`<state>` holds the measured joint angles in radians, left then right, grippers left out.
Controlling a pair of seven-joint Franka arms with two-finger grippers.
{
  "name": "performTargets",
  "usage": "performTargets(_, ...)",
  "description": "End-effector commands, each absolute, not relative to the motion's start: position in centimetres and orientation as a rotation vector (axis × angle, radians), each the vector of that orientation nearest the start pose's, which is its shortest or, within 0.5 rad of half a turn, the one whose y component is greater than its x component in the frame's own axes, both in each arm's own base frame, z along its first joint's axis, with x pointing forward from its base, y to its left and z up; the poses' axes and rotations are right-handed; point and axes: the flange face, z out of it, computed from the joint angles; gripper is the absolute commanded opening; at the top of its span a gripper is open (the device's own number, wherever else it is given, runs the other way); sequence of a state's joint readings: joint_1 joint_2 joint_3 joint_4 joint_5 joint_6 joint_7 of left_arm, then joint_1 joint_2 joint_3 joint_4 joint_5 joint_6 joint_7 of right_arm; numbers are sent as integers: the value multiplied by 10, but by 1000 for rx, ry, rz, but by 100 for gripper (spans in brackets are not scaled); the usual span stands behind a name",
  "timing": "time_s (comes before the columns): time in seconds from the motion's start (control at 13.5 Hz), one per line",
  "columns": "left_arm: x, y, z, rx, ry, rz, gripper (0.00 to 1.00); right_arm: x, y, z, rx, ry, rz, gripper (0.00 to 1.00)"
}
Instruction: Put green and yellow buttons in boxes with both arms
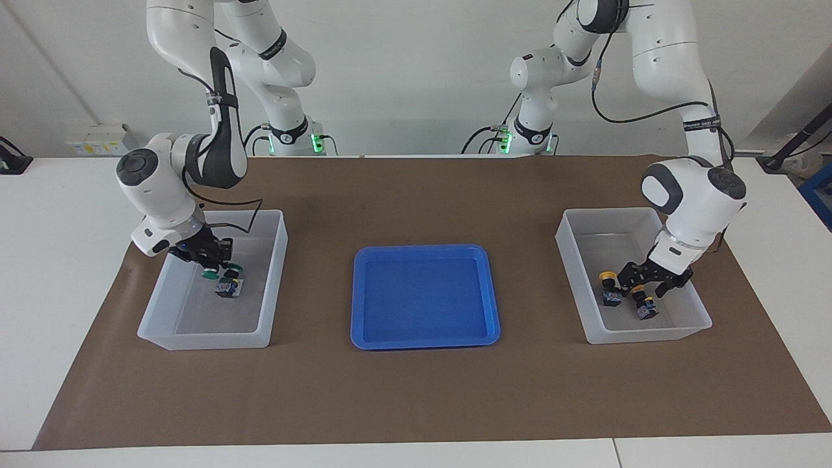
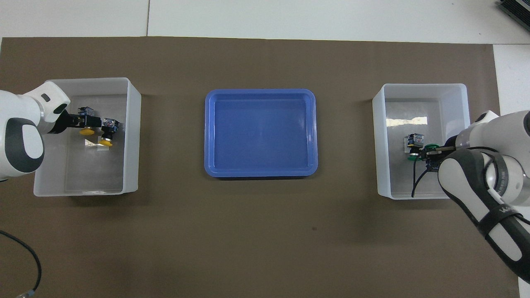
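L pincer (image 1: 645, 281) sits low in the box at the left arm's end (image 1: 572, 224), jaws spread wide and gripping nothing. One yellow button (image 1: 645, 304) lies on the box floor right under it, betw. the fingers. The other yellow button (image 1: 610, 289) lies just beside it, toward the desk's middle.

R pincer (image 1: 211, 259) is closed on a green button (image 1: 209, 274), cap pointing sideways, hanging inside the box at the right arm's end (image 1: 276, 260). We can't tell if it touches the floor yet. The second green button (image 1: 229, 286) lies on its side on that box floor, just beside the held one. The blue tray (image 1: 426, 338) in the middle of the desk (image 1: 416, 403) holds nothing.

Handling, as we judge it: these are small, stiff, light plastic switches and prob. not fragile. The round cap is smooth and domed, so fingers would likely slip off it. The blocky body has flat sides, so that's the place to clamp, square across. They look top-heavy and both loose ones lie tipped over, so we'd expect the held one to roll or topple on release. Better to open low, near the floor, clear of its neighbour.
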<state>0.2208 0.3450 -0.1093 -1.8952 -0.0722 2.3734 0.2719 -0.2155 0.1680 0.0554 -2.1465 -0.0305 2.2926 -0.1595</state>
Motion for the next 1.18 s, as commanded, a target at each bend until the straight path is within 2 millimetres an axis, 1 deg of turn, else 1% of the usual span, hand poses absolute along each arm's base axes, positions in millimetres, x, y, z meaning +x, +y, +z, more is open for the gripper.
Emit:
performTargets(0.0, 652, 69, 416, -3215, 215, -147, 100, 549, -84, 321, -3165, -44, 27, 46)
performTargets(0.07, 656, 58, 447, -3207, 256, -100, 100, 548, -84, 321, -3164, -42, 32, 82)
performTargets(0.15, 658, 47, 470, -3181, 268, -48, 100, 548, -85, 322, -3164, -44, 39, 99)
performTargets(0.37, 653, -10, 512, -3101, 242, 80, 100, 552, -87, 338, -3167, -43, 16, 100)
performTargets(0.44, 649, -30, 526, -3073, 238, 118, 100, 555, -87, 351, -3167, -42, 16, 100)
performTargets(0.52, 644, -51, 539, -3043, 247, 146, 100, 559, -86, 369, -3169, -35, -4, 100)
performTargets(0.59, 638, -71, 549, -3030, 251, 173, 100, 562, -84, 387, -3167, -32, -24, 100)
performTargets(0.67, 631, -87, 552, -3023, 241, 203, 100, 562, -84, 406, -3170, -32, -50, 100)
performTargets(0.74, 623, -99, 560, -3018, 235, 213, 100, 560, -80, 424, -3171, -28, -84, 100)
performTargets(0.81, 613, -109, 579, -3021, 260, 175, 100, 557, -79, 442, -3174, 0, -113, 100)
performTargets(0.89, 603, -110, 604, -3035, 265, 101, 100, 555, -78, 459, -3176, 19, -113, 100)
performTargets(0.96, 595, -110, 617, -3038, 276, 69, 100, 554, -73, 480, -3177, 24, -108, 100)
performTargets(1.04, 585, -107, 626, -3037, 279, 60, 100, 557, -59, 501, -3175, 3, -80, 100)
performTargets(1.11, 576, -103, 627, -3033, 268, 69, 100, 559, -59, 523, -3173, 40, -76, 100)
